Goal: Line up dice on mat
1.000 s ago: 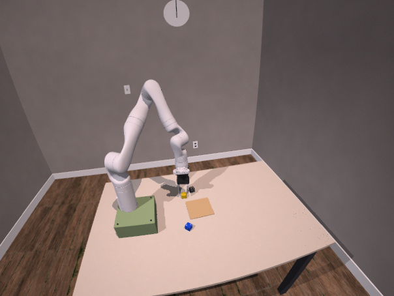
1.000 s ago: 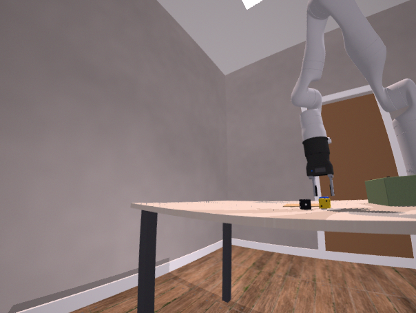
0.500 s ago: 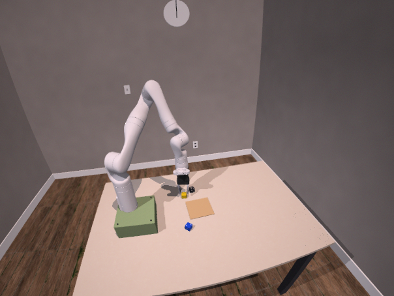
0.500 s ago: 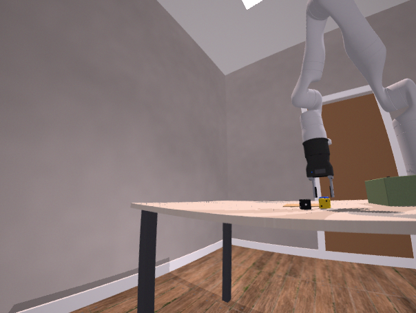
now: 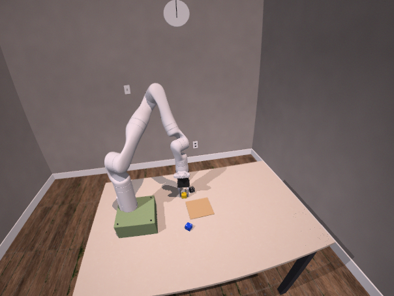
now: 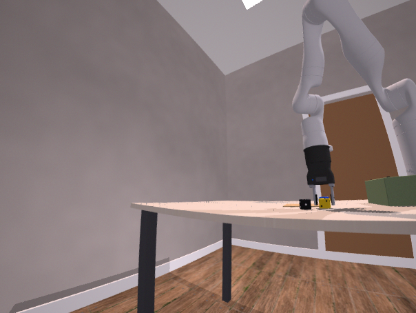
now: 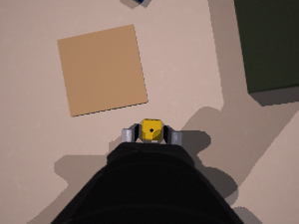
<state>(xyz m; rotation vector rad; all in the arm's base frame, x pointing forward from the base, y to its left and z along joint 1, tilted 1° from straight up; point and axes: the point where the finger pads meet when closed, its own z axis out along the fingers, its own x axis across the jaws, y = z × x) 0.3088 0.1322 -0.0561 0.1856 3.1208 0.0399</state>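
A yellow die (image 5: 184, 195) (image 6: 324, 203) (image 7: 150, 130) stands on the table just behind the tan mat (image 5: 199, 208) (image 7: 102, 70) (image 6: 293, 205); its top shows one pip. My gripper (image 5: 183, 193) (image 6: 324, 200) (image 7: 150, 130) is open, lowered around the yellow die with one finger on each side, not closed on it. A black die (image 5: 192, 189) (image 6: 304, 204) stands on the table close beside the yellow one, off the mat. A blue die (image 5: 188, 227) (image 7: 139, 1) lies on the table in front of the mat, off it. The mat is bare.
The green base box (image 5: 136, 220) (image 6: 392, 190) (image 7: 269, 44) stands left of the mat. The table (image 5: 254, 208) (image 6: 220, 210) ends at a curved front edge; walls stand behind and to the right.
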